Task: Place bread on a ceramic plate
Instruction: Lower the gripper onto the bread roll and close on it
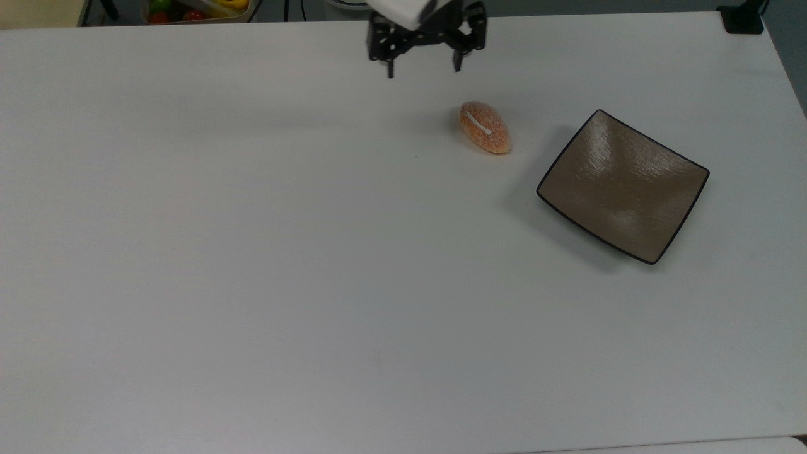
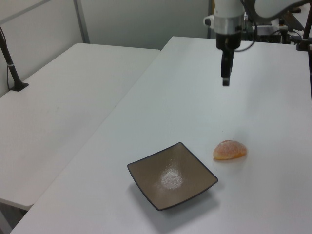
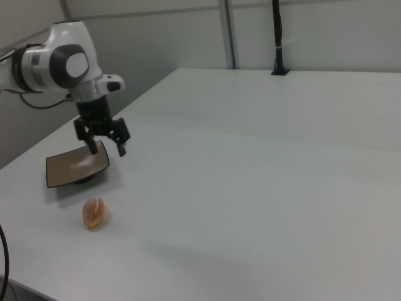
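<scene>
- The gripper (image 1: 422,68) is hanging above the white table (image 1: 252,252) with its two black fingers spread wide and nothing between them, a spread that looks chosen to straddle the bun.
- It is pointing straight down, near the table's far edge in the top view, and sitting a little toward the top view's left of the bread (image 1: 484,127), not over it yet.
- The bread is lying flat on the table, white streak facing up, its long axis running diagonally in the top view.
- The ceramic plate (image 1: 623,185) is resting nearby, toward the top view's right of the bread, with a clear strip of table between them; the two are not touching.
- The plate is carrying nothing, so the placing step is not yet done.
- In the right view the gripper (image 3: 104,143) is overlapping the plate (image 3: 70,167), probably just by line of sight, since the top view is showing them well apart.
- Judging from this, the approach to the bread is the step in hand; next the fingers will likely need lining up across the bun's short width.
- The sugary crust may be slippery or crumbly under a firm squeeze.
</scene>
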Available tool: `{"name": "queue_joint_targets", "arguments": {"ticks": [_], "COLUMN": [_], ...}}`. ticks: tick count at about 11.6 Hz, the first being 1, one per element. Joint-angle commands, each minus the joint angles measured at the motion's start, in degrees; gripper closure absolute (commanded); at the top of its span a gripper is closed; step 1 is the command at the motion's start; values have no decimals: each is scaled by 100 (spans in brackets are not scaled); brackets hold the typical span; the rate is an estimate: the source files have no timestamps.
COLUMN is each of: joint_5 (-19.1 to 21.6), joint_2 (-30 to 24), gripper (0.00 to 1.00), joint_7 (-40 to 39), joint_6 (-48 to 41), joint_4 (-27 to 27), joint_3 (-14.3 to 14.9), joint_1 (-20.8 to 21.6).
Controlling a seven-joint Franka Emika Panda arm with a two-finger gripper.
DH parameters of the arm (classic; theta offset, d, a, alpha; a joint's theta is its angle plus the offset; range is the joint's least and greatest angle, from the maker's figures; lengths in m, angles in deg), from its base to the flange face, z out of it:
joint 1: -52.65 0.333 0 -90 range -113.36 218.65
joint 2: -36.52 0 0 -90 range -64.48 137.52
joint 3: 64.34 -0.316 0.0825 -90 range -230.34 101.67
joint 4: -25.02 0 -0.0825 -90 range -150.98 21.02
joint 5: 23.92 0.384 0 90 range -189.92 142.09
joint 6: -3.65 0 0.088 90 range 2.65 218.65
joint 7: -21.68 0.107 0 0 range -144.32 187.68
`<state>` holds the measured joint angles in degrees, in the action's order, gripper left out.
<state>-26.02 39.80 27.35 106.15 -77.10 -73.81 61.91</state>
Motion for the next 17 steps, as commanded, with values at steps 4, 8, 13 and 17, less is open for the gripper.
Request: {"name": "queue_joint_targets", "arguments": {"ticks": [4,8,13,17], "joint_5": [61,-229,-501,-554], "joint_2": [760,1358,1746,1720], "gripper": [0,0,13,62], "joint_7": [-320,-312,-23,137], "joint_6": [708,1078,1264,1264], "joint_4": [-448,-431,-448,-440], "joint_3": [-512,-512,-529,-582], "joint_1": [497,630,779,762]}}
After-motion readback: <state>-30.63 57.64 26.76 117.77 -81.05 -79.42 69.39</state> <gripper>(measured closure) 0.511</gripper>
